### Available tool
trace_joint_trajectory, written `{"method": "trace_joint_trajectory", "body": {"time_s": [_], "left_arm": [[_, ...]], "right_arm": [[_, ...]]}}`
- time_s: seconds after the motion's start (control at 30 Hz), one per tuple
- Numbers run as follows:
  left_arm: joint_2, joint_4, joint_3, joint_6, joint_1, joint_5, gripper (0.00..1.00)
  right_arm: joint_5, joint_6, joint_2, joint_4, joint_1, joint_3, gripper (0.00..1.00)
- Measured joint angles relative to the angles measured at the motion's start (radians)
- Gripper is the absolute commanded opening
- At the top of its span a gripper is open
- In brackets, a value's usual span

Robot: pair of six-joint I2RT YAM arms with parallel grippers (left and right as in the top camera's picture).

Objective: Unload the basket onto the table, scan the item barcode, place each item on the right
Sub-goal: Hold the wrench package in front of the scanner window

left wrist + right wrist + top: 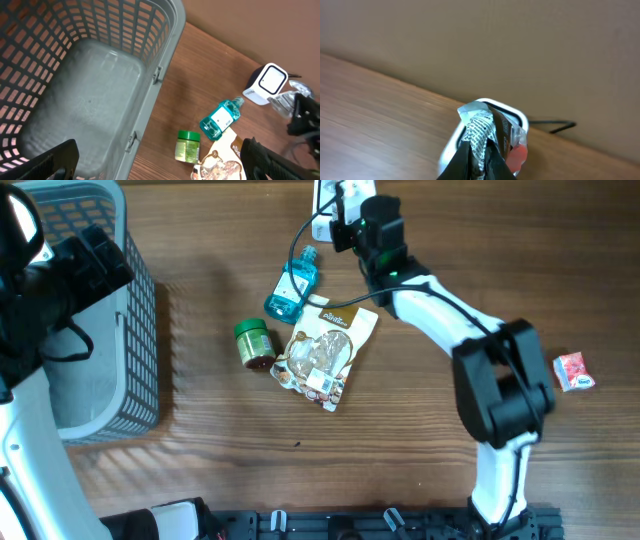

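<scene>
My right gripper (pixel 343 218) is at the far edge of the table, shut on the item, a small crinkled packet (pixel 482 129) with printed white, brown and red faces. My right gripper (pixel 481 150) holds the packet up right in front of the white barcode scanner (pixel 520 116). From the left wrist view the packet (pixel 283 99) sits just beside the scanner (pixel 268 82). The packet's barcode is not discernible. My left gripper (pixel 159 148) hangs open above the basket's rim, holding nothing.
A grey slatted basket (pixel 142 350) stands at the left. Mid-table lie a blue mouthwash bottle (pixel 293 288), a green-lidded jar (pixel 254 343) and a snack bag (pixel 325 355). A small red packet (pixel 574 371) lies at the right. My right arm's black cable (pixel 297 242) curls near the bottle.
</scene>
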Motion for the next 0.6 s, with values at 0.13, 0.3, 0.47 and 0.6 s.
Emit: {"method": "trace_joint_trajectory", "body": {"time_s": [0.13,0.3,0.47,0.6], "left_arm": [[0.000,0.000,0.000,0.000,0.000,0.000,1.00],[0.000,0.000,0.000,0.000,0.000,0.000,1.00],[0.000,0.000,0.000,0.000,0.000,0.000,1.00],[0.000,0.000,0.000,0.000,0.000,0.000,1.00]], "right_arm": [[0.061,-0.201,0.100,0.038,0.000,0.131,0.05],[0.076,-0.343,0.116,0.073,0.000,0.206,0.05],[0.043,-0.468,0.152,0.171,0.001,0.214,0.05],[0.017,-0.597,0.272,0.324,0.006,0.219,0.05]]}}
